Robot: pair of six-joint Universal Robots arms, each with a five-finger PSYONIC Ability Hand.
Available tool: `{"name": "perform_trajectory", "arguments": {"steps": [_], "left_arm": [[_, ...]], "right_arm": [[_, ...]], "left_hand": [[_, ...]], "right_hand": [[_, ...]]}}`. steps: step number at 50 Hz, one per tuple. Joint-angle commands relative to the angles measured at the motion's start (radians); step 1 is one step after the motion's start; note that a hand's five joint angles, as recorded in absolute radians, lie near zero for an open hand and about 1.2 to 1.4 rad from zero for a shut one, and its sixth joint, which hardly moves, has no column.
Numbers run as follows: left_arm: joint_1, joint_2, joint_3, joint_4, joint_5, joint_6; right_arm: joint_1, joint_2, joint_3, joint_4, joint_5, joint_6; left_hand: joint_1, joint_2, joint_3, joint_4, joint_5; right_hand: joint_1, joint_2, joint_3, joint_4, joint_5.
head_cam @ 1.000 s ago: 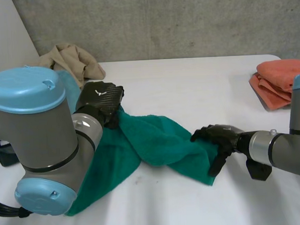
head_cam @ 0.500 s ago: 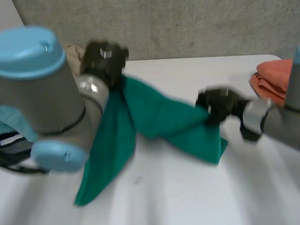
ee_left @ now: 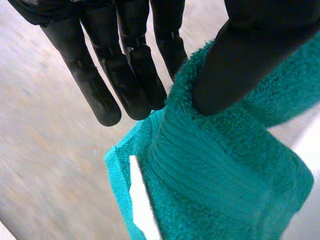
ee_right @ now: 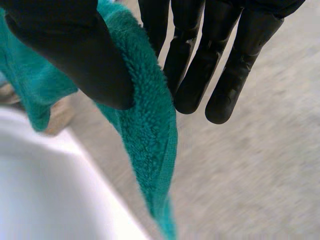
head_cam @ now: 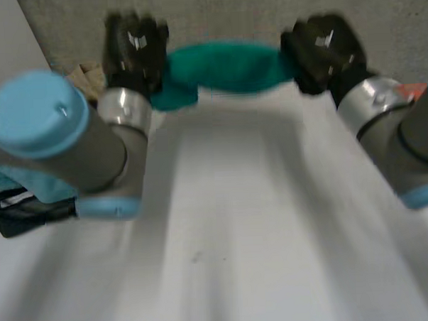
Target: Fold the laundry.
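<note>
From the head view: finds the green towel (head_cam: pixel 224 66) held aloft, clear of the white worktop (head_cam: pixel 238 223), strung as a bunched band between the left robot hand (head_cam: pixel 133 54) and the right robot hand (head_cam: pixel 323 48), one at each end. Probably held so to let the cloth hang free and open out before being laid flat; judged an early step, with no fold made yet. Also takes in a tan cloth (head_cam: pixel 82 72) near the far left of the worktop and a sliver of orange towel (head_cam: pixel 412 89) at the far right, both well apart from the work. Too coarse here to read the grips. From the left wrist view: adds that detail, pinching the towel's edge between thumb (ee_left: pixel 250 55) and straight fingers (ee_left: pixel 125 70), with a hemmed corner and a white label (ee_left: pixel 142 200) hanging just past the fingertips, which suggests a hold close to a corner. From the right wrist view: shows the same kind of pinch, thumb (ee_right: pixel 75 55) pressing a ridge of towel against straight fingers (ee_right: pixel 200 70), the hem trailing down past the fingertips. Leaves unsettled whether that end is a true corner, so worth checking before spreading the cloth.
</note>
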Motion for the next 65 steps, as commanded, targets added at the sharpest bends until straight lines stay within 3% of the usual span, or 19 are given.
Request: {"name": "perform_trajectory", "arguments": {"steps": [1, 9, 13, 21, 24, 28, 32, 36, 46, 56, 57, 58, 60, 65], "left_arm": [[-0.017, -0.050, -0.274, -0.020, -0.011, -0.031], [-0.087, 0.032, -0.418, -0.108, -0.050, -0.031], [-0.078, 0.126, -0.453, -0.185, -0.054, -0.032], [0.003, 0.278, -0.455, -0.326, -0.030, -0.098], [0.040, 0.293, -0.435, -0.336, 0.001, -0.149], [0.106, 0.282, -0.386, -0.374, 0.117, -0.221], [0.167, 0.238, -0.349, -0.426, 0.212, -0.225], [0.189, 0.125, -0.290, -0.455, 0.249, -0.219], [0.192, -0.059, -0.181, -0.472, 0.245, -0.137], [0.183, -0.139, -0.154, -0.472, 0.199, -0.101], [0.183, -0.143, -0.151, -0.472, 0.188, -0.098], [0.180, -0.152, -0.147, -0.472, 0.165, -0.094], [0.178, -0.155, -0.139, -0.472, 0.141, -0.092], [0.121, -0.120, -0.125, -0.455, 0.065, -0.094]], "right_arm": [[0.029, 0.082, 0.201, 0.039, -0.037, -0.171], [0.023, 0.100, 0.284, 0.190, -0.035, -0.311], [0.019, 0.044, 0.327, 0.240, -0.054, -0.317], [-0.009, -0.079, 0.438, 0.238, -0.120, -0.357], [-0.018, -0.096, 0.467, 0.238, -0.134, -0.376], [-0.020, -0.113, 0.502, 0.235, -0.137, -0.393], [-0.020, -0.114, 0.516, 0.237, -0.137, -0.394], [-0.021, -0.114, 0.522, 0.235, -0.137, -0.396], [-0.021, -0.113, 0.525, 0.235, -0.137, -0.396], [-0.023, -0.111, 0.525, 0.224, -0.135, -0.396], [-0.023, -0.111, 0.525, 0.223, -0.135, -0.396], [-0.024, -0.110, 0.525, 0.221, -0.135, -0.394], [-0.024, -0.110, 0.525, 0.218, -0.132, -0.394], [-0.029, -0.107, 0.511, 0.215, -0.126, -0.379]], "left_hand": [[0.149, 0.059, 0.061, 0.054, 0.122], [-0.192, -0.282, -0.279, -0.287, -0.219], [-0.502, -0.593, -0.590, -0.598, -0.530], [-0.630, -0.720, -0.717, -0.725, -0.657], [-0.609, -0.700, -0.697, -0.704, -0.636], [-0.489, -0.580, -0.577, -0.584, -0.516], [-0.451, -0.541, -0.538, -0.546, -0.478], [-0.421, -0.512, -0.509, -0.517, -0.449], [-0.354, -0.444, -0.441, -0.449, -0.381], [-0.345, -0.435, -0.433, -0.440, -0.372], [-0.298, -0.389, -0.386, -0.394, -0.326], [-0.036, -0.127, -0.124, -0.132, -0.064], [0.282, 0.191, 0.194, 0.187, 0.255], [0.292, 0.201, 0.204, 0.197, 0.265]], "right_hand": [[0.420, 0.224, 0.215, 0.207, 0.234], [0.420, 0.224, 0.215, 0.207, 0.234], [0.420, 0.224, 0.215, 0.207, 0.234], [0.420, 0.224, 0.215, 0.207, 0.234], [0.420, 0.224, 0.215, 0.207, 0.234], [0.420, 0.224, 0.215, 0.207, 0.234], [0.420, 0.224, 0.215, 0.207, 0.234], [0.420, 0.224, 0.215, 0.207, 0.234], [0.420, 0.224, 0.215, 0.207, 0.234], [0.420, 0.224, 0.215, 0.207, 0.234], [0.420, 0.224, 0.215, 0.207, 0.234], [0.420, 0.224, 0.215, 0.207, 0.234], [0.420, 0.224, 0.215, 0.207, 0.234], [0.420, 0.224, 0.215, 0.207, 0.234]]}}
